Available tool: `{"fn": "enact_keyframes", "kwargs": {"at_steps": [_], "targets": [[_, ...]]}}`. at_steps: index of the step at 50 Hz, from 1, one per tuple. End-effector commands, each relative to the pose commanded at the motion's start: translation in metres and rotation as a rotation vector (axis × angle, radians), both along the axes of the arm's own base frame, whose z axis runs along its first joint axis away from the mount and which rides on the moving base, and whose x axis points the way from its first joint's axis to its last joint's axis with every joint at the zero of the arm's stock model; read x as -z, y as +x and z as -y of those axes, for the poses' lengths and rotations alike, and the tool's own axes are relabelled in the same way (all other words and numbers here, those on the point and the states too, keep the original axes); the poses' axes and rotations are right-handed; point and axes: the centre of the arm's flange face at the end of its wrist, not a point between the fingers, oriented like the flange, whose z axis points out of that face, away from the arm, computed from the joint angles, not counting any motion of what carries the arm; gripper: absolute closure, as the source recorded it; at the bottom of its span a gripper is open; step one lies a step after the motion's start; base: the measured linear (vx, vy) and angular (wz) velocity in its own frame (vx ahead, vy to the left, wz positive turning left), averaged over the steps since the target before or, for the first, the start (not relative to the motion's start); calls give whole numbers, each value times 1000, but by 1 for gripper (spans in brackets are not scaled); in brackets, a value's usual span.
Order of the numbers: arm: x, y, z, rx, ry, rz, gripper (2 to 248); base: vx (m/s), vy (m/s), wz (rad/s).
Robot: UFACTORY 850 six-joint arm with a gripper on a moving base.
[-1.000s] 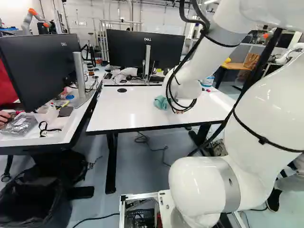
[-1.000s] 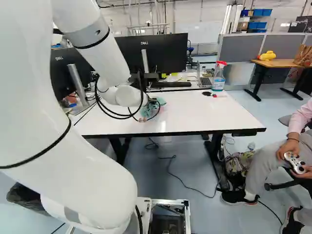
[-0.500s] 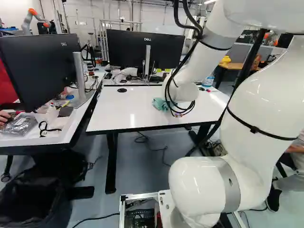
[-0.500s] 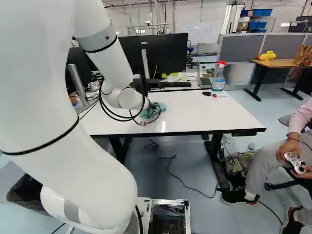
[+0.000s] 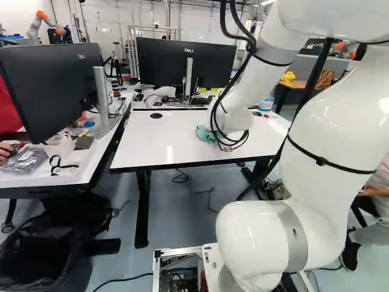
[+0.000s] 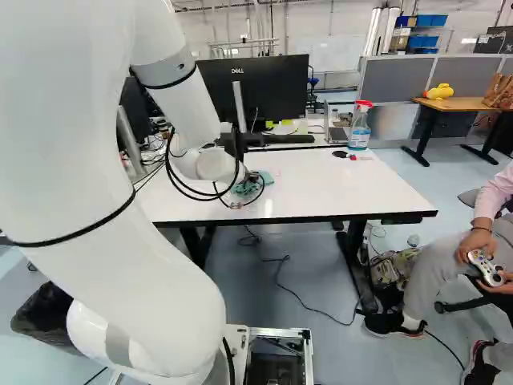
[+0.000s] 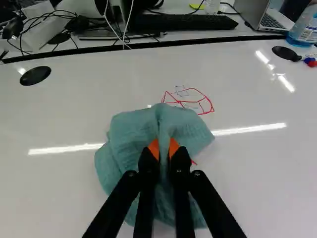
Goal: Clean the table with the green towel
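Note:
The gripper is mostly hidden behind the arm's wrist in both base views; its mount shows beside the towel in the right base view. In the wrist view the gripper is shut on a fold of the green towel, which lies bunched on the white table. Red and faint blue pen marks show on the tabletop just ahead of the towel; a bit of red shows at its side. The towel's edge peeks out beside the cables in the left base view.
A spray bottle and markers stand and lie at the table's far right. Monitors and a keyboard are behind it. A side desk adjoins at left. Another robot stands far back. A seated person is at right.
The arm has shifted slightly, its upper links swinging rightward in the right base view. The towel is about where it was in the left base view. The base has stayed still.

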Motion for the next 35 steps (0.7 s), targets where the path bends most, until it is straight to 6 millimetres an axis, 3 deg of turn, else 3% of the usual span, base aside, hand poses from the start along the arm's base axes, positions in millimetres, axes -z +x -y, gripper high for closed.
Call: {"fn": "enact_keyframes", "kwargs": {"at_steps": [35], "targets": [[2, -2, 1, 2, 3, -34, 208, 0, 0, 0]]}}
